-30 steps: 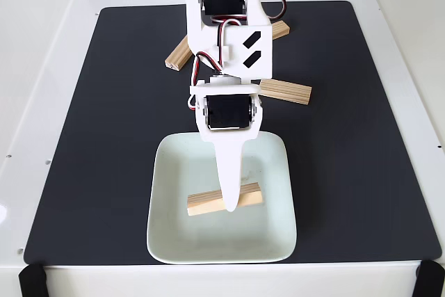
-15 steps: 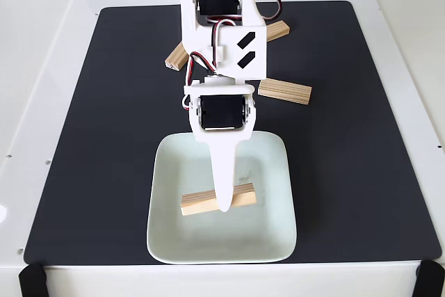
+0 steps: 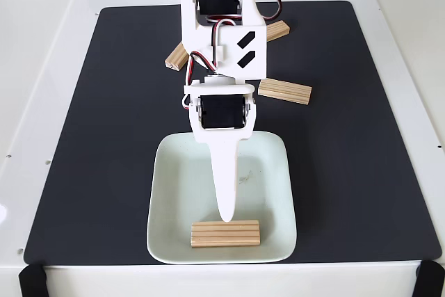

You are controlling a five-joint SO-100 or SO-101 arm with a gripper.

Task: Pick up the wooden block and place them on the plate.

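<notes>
In the fixed view your gripper point(image 3: 227, 215) is hanging over the plate point(image 3: 171, 193), its white finger pointing toward the near rim, and it is carrying nothing; from this angle only one tapered finger is showing, so you cannot tell how wide the jaws are standing. Just below the fingertip in the picture, apart from it, one wooden block point(image 3: 225, 234) is lying flat on the plate close to the near rim, with its long side running left to right and its grain lines facing up. The plate is sitting on the black mat point(image 3: 361, 165), which is covering most of the white table point(image 3: 42, 67). Well behind the jaws, past the wrist motor, a second block point(image 3: 285, 92) is lying on the mat to the right of the arm. Farther back still, a third block point(image 3: 176, 55) is peeking out at the left of the arm body, tilted, and a fourth block point(image 3: 277, 30) is showing at the right, both partly hidden by the arm.
</notes>
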